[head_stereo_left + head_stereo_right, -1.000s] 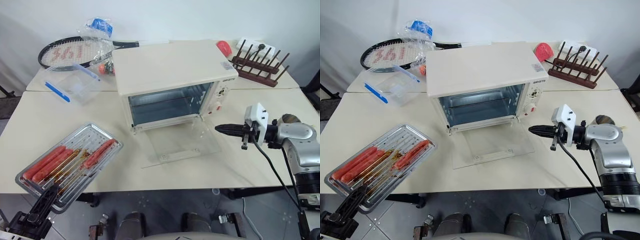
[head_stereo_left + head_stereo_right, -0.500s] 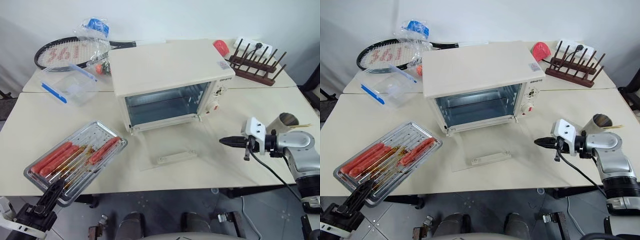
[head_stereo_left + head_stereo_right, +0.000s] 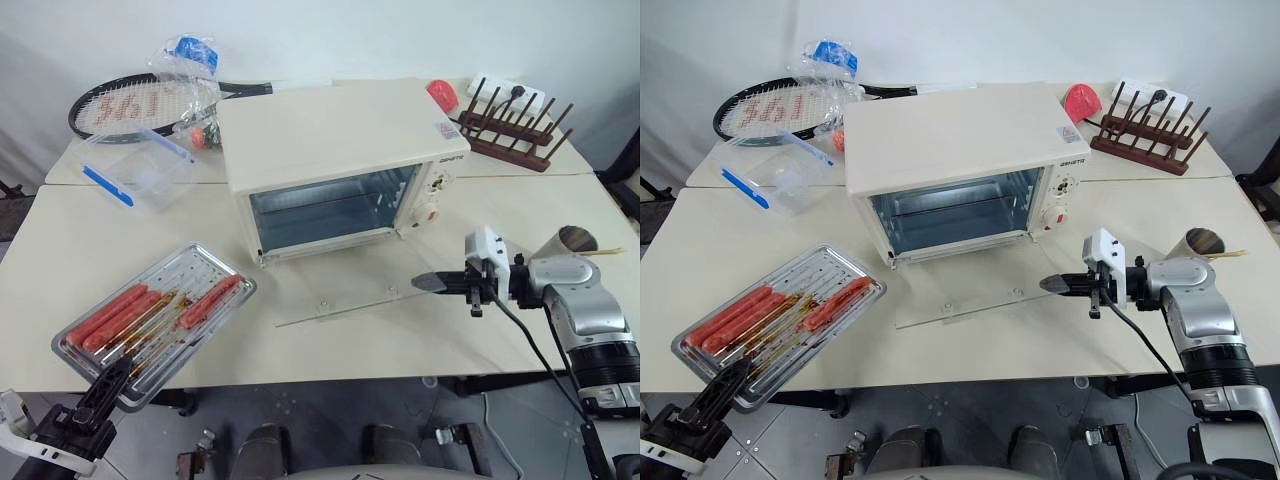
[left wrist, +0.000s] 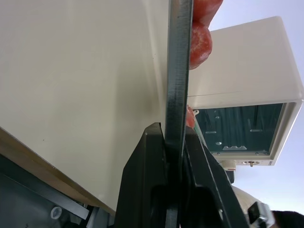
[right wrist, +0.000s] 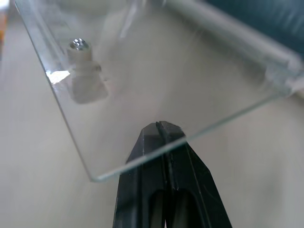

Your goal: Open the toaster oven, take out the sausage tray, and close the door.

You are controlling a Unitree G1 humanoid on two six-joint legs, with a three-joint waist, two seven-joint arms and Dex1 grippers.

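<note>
The door (image 3: 965, 295), stiff, slick glass on hinges, rides on the pinched-together fingertips of the right gripper (image 3: 1050, 285) beneath its side edge, while the left gripper (image 4: 175, 142) clamps the sausage tray (image 3: 155, 318) rim.

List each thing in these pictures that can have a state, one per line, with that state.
toaster oven: cavity open, nothing inside.
door: partly raised, right gripper's shut tips under its edge.
sausage tray: out on the table, sausages in it, rim pinched by left gripper.
left gripper: shut on the tray rim.
right gripper: shut.
clear plastic box: lid on.
</note>
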